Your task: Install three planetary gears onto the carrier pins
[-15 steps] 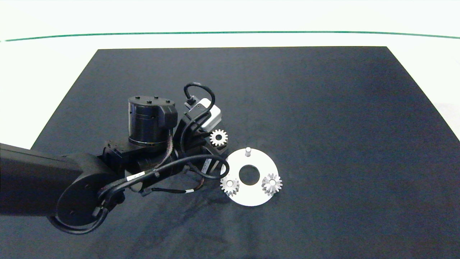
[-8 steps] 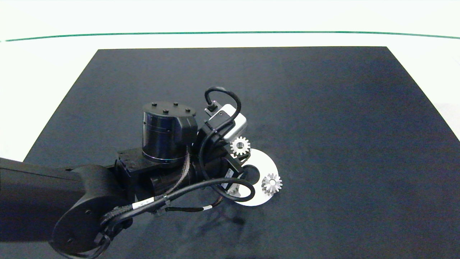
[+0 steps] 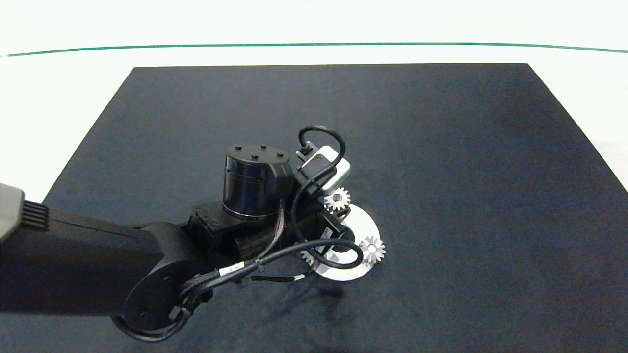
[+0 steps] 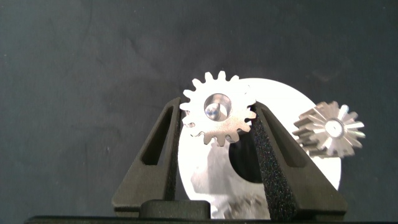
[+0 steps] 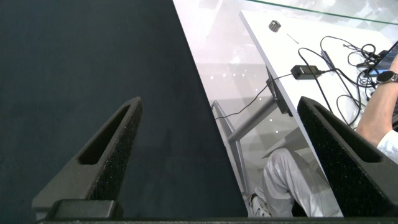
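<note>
Left wrist view — left gripper (image 4: 217,121) clamps a planetary gear (image 4: 218,116) above the disc (image 4: 283,134); right gripper (image 5: 217,155) spread wide.

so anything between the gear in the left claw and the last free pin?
Nothing visible. The left claw holds the third gear over the carrier disc, with a pin end showing through its centre hole. The seated gear sits clear to one side.

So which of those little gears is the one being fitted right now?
Look at the black mat, then the white round disc near its middle. The gear being fitted is pinched in the left hand above the disc's far edge; unlike the seated gear nearby, it hangs clear of the disc.
</note>
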Controlling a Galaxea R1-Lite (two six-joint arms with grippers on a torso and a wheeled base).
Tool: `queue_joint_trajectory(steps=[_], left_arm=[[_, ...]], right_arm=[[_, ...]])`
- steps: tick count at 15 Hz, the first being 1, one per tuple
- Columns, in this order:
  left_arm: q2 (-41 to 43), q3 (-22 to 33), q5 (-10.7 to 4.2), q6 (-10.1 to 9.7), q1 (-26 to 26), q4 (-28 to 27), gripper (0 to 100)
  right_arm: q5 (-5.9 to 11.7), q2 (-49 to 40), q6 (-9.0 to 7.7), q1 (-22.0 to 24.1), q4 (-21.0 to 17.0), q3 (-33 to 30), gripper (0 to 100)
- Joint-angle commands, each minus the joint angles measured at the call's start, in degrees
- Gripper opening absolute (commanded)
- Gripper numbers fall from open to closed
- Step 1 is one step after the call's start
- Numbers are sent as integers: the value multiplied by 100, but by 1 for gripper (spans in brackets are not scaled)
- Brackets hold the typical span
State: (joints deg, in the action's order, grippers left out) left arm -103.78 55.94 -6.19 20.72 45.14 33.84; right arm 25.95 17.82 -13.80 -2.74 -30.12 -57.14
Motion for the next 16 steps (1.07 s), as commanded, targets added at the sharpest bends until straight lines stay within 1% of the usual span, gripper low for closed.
queue_joint_trajectory(steps=[1,11,16], left_arm=[[-143,171,-5,11,-14,0,7],[-301,180,-5,11,-32,17,7],[-415,207,-5,11,-58,114,7]], right_arm=[[15,2,-9,-7,-20,1,100],[24,-7,-9,-7,-11,1,100],[24,-33,-9,-7,-20,1,100]])
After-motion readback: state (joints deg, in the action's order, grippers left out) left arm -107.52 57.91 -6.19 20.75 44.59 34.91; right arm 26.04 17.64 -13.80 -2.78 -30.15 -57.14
